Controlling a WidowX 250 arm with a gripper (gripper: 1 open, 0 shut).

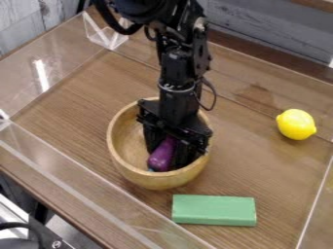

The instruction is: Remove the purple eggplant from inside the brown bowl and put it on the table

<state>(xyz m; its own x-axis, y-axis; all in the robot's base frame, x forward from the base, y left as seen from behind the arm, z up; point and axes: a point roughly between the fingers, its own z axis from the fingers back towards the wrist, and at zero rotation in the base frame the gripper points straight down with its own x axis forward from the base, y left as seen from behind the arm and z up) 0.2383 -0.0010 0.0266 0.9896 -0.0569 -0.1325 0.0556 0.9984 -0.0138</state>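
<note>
The brown bowl sits on the table near the front middle. Inside it lies the purple eggplant, with only its purple body showing between the fingers. My gripper reaches straight down into the bowl, its black fingers pressed against both sides of the eggplant, shut on it. The eggplant still rests low inside the bowl.
A yellow lemon lies at the right. A green rectangular block lies in front of the bowl. Clear acrylic walls run along the table's edges.
</note>
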